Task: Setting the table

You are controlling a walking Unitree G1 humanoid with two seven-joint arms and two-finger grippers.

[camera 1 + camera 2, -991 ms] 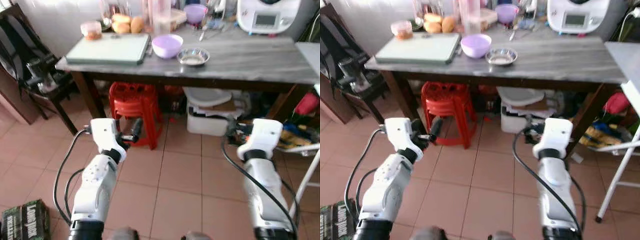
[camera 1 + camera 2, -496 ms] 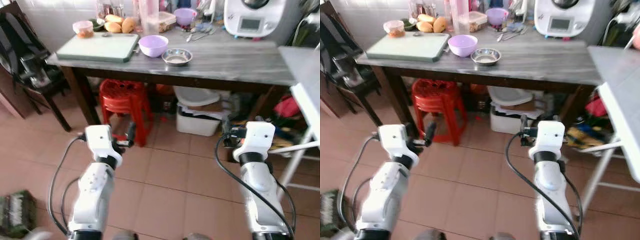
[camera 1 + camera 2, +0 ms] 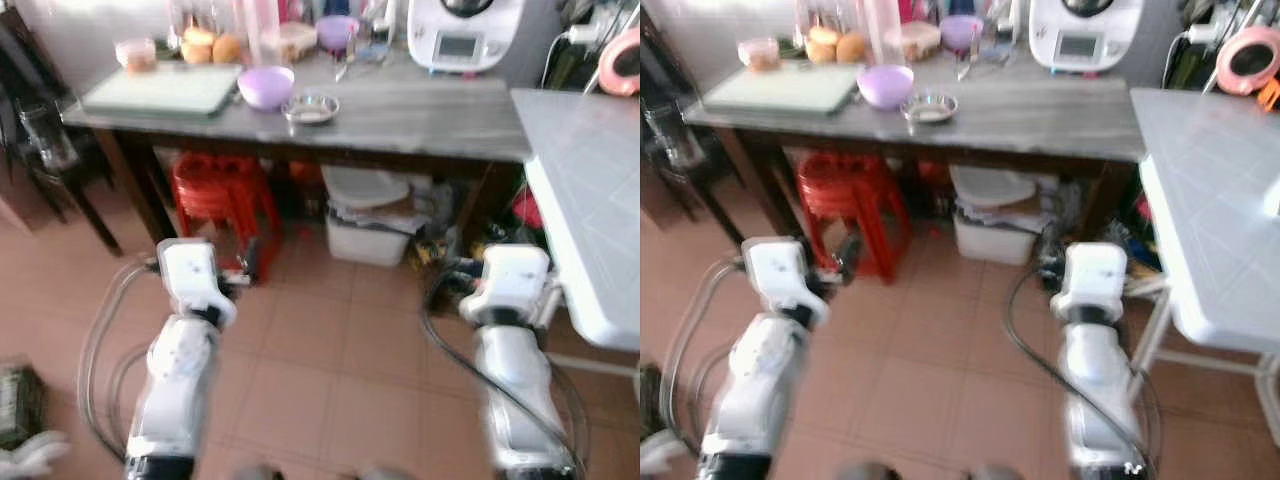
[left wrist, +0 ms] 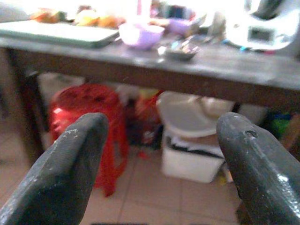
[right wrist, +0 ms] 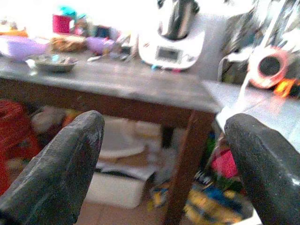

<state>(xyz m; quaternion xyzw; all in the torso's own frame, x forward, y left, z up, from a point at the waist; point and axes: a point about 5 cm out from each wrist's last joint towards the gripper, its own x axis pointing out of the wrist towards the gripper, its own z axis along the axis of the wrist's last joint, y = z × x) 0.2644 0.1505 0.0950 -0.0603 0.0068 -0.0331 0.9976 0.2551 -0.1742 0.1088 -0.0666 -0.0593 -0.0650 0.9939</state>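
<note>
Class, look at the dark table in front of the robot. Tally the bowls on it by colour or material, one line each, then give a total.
Purple bowls: 2, a large one near the front, a smaller one at the back
Metal bowls: 1, the shallow one beside the large purple bowl
Total: 3
</note>
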